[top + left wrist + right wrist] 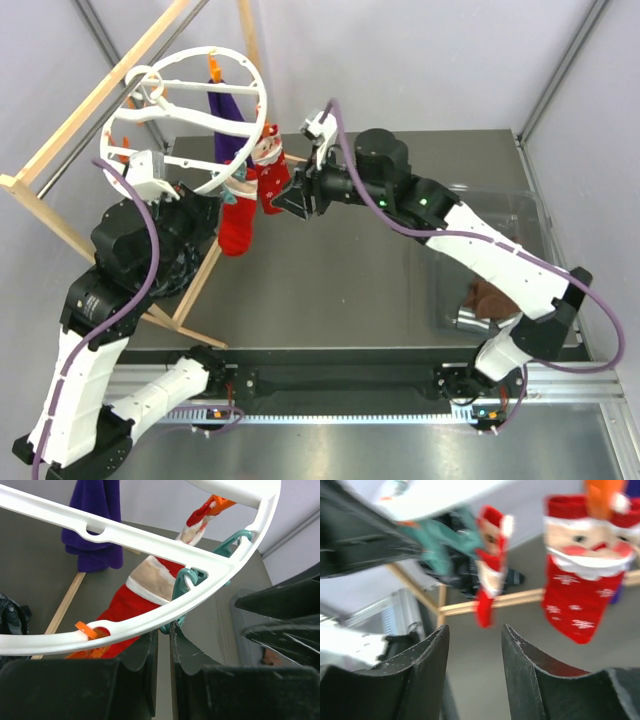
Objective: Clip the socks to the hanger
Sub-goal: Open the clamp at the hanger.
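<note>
The white ring hanger [190,115] hangs from the wooden frame. Two red Santa socks hang from its near rim: one [240,218] lower, one [270,175] showing the Santa face. My left gripper [215,200] reaches up to the rim; in the left wrist view [164,630] its jaws are nearly together at the white rim [125,630], beside a teal clip [187,580]. A red sock [135,605] hangs behind it. My right gripper [297,202] is open and empty, just right of the socks. In the right wrist view [472,630] both socks [585,580] [487,570] hang ahead.
A purple sock [228,120] hangs at the ring's far side. The pale wooden frame [90,110] stands at the left. A clear bin [520,230] at the right holds a brown item [490,295]. Dark patterned cloth [10,615] lies below.
</note>
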### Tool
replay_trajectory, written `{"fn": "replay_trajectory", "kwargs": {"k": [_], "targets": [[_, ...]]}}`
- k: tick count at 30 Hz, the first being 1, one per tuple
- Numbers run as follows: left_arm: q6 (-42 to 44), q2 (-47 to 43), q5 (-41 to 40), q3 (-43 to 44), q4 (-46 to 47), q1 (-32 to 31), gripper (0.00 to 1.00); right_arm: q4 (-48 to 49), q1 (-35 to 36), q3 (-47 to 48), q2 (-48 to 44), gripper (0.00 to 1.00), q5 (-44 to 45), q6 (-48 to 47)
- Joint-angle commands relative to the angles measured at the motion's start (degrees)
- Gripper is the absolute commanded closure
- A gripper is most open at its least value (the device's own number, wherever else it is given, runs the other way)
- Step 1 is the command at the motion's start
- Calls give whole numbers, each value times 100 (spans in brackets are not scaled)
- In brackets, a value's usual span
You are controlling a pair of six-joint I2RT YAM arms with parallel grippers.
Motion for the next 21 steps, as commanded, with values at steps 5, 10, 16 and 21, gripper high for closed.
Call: {"fn": "replay_trajectory", "kwargs": {"k": [5,10,16,21], "targets": [[-160,99,1020,162,271,-21,100,1598,99,-440,-356,48,-1992,1214],[-327,29,1100,188,315,-21,100,2030,152,-292,13,37,-2090,1409],[-380,2,1100,223,280,-21,100,2118,152,7,391,36,-2029,1470],[-354,-51,1074,276,253,-21,100,2153,152,183,637,38,-1906,1462]]}}
